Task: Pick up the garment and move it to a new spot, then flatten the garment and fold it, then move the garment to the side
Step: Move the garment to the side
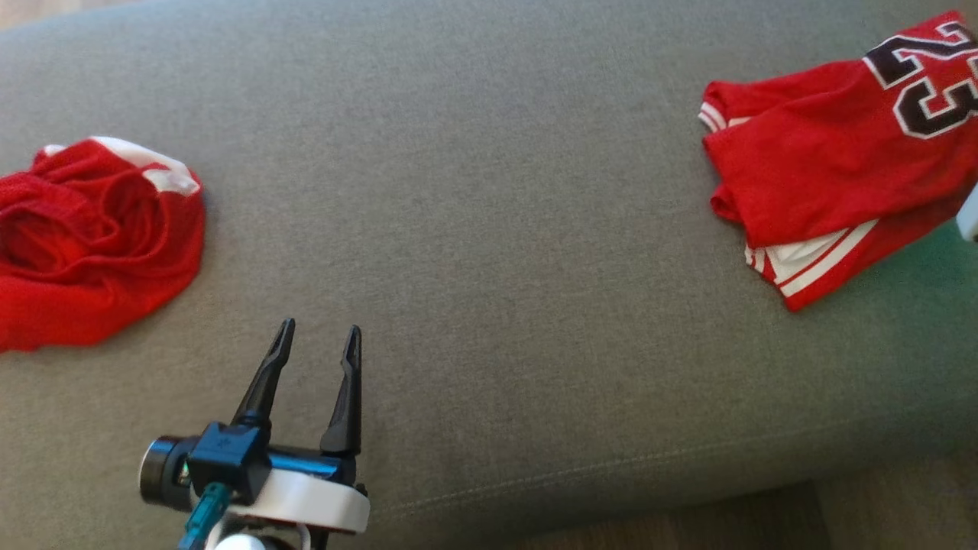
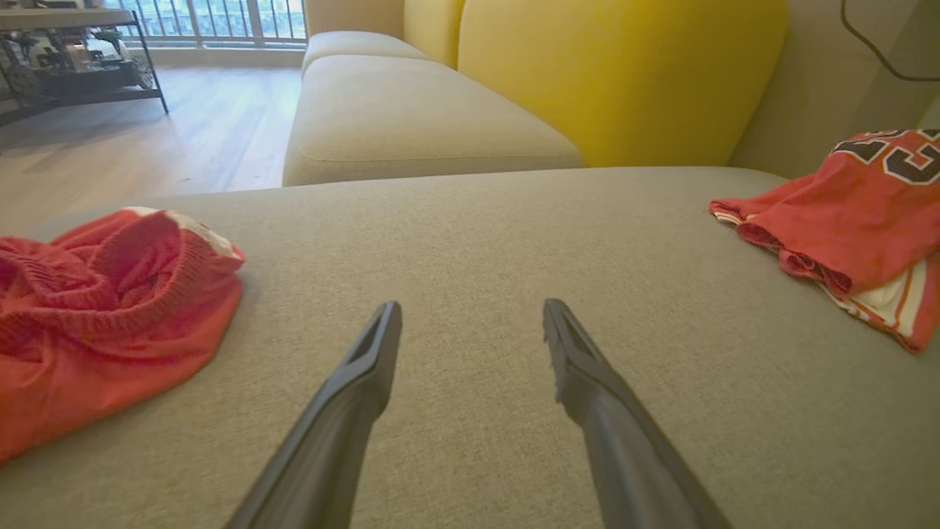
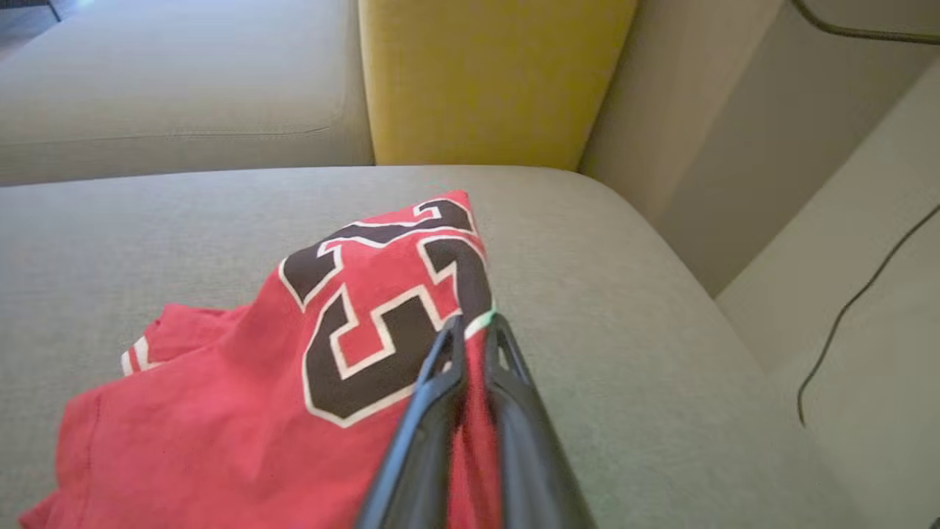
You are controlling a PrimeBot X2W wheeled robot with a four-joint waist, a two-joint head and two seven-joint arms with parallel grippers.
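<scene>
The garment (image 1: 825,168) is a red jersey with a black and white number, folded in layers at the right of the grey cushion; it also shows in the left wrist view (image 2: 859,206). In the right wrist view my right gripper (image 3: 476,322) is shut on the garment's (image 3: 242,397) right edge, with red cloth pinched between the fingers beside the number. My left gripper (image 1: 319,328) hovers open over bare cushion at the lower left, and nothing lies between its fingers (image 2: 471,308).
A second red garment (image 1: 92,244) with white trim lies crumpled at the cushion's left (image 2: 95,323). The grey cushion (image 1: 489,191) ends at a front edge low in the head view. A yellow backrest (image 2: 617,73) stands behind, with a wood floor (image 2: 147,139) and a shelf (image 2: 66,66) at the far left.
</scene>
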